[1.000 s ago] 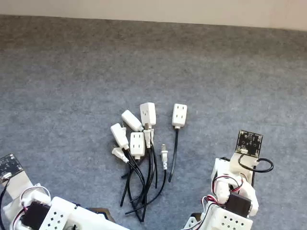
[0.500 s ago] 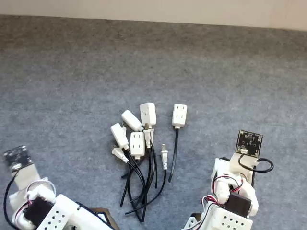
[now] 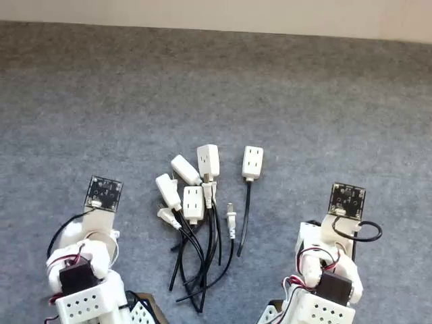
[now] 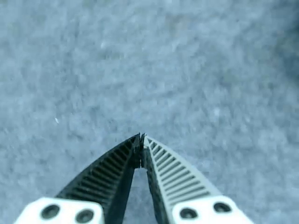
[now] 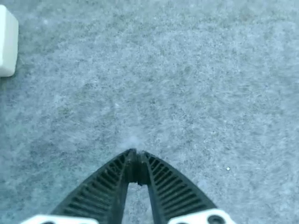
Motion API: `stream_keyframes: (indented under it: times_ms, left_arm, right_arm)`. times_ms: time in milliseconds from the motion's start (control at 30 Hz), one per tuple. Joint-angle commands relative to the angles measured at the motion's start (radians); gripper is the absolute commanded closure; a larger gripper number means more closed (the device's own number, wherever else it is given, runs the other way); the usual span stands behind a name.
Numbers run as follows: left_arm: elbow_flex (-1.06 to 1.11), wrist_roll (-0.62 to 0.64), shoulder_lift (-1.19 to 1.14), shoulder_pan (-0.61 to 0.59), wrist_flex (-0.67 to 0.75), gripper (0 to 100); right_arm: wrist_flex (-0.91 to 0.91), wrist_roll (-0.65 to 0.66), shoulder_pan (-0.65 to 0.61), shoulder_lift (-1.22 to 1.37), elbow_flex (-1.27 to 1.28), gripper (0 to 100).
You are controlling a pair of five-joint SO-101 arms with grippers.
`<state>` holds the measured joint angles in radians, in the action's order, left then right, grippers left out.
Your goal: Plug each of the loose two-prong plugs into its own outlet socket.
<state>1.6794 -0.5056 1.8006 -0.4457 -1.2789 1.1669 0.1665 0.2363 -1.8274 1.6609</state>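
Observation:
Several white outlet sockets and two-prong plugs on short black cords lie bunched mid-table. One socket lies apart on the bunch's right, and a corner of a white socket shows in the right wrist view. A loose plug lies between that socket's cord and the bunch, and another plug sits at the bunch's left. My left gripper is shut and empty over bare carpet. My right gripper is shut too, holding nothing. The left arm is left of the bunch and the right arm is to its right.
Grey carpet covers the whole table, with open room behind the bunch and on both sides. The black cords trail toward the near edge between the two arm bases.
The left arm has swung in from the far left edge toward the bunch of sockets. The right arm has hardly shifted. The sockets and plugs lie as before.

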Motion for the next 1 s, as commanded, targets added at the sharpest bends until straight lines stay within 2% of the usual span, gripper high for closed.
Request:
stream_keyframes:
  times_ms: [0, 100, 233, 300, 367, 467, 633, 800, 967]
  left_arm:
    - [0.016, 0.000, 0.008, 0.031, 0.141, 97]
    - [0.016, -0.003, 0.008, 0.027, 0.178, 97]
    - [0.001, 0.002, 0.008, 0.050, 0.229, 97]
    - [-0.087, 0.023, -0.002, 0.073, 0.233, 96]
    - [-0.232, 0.078, -0.008, 0.090, 0.152, 96]
    - [-0.504, 0.087, -0.099, 0.159, 0.011, 94]
    - [-0.885, 0.091, -0.542, 0.289, -0.117, 82]
    - [-1.121, 0.190, -1.052, 0.349, -0.181, 82]
    - [-1.236, 0.325, -1.354, 0.409, -0.143, 82]
  right_arm:
    - [-0.005, 0.216, -0.010, -0.010, 0.148, 99.2]
    - [0.019, 0.371, -0.015, -0.010, 0.148, 99.2]
    - [0.025, 0.374, -0.010, -0.010, 0.148, 99.2]
    - [0.027, 0.374, -0.008, -0.010, 0.148, 99.2]
    - [0.027, 0.374, 0.002, -0.010, 0.148, 99.2]
    - [0.027, 0.374, 0.012, -0.010, 0.148, 99.2]
    - [0.028, 0.374, 0.012, -0.010, 0.148, 99.2]
    - [0.028, 0.374, 0.012, -0.010, 0.148, 99.2]
    - [0.028, 0.376, 0.012, -0.010, 0.148, 99.2]
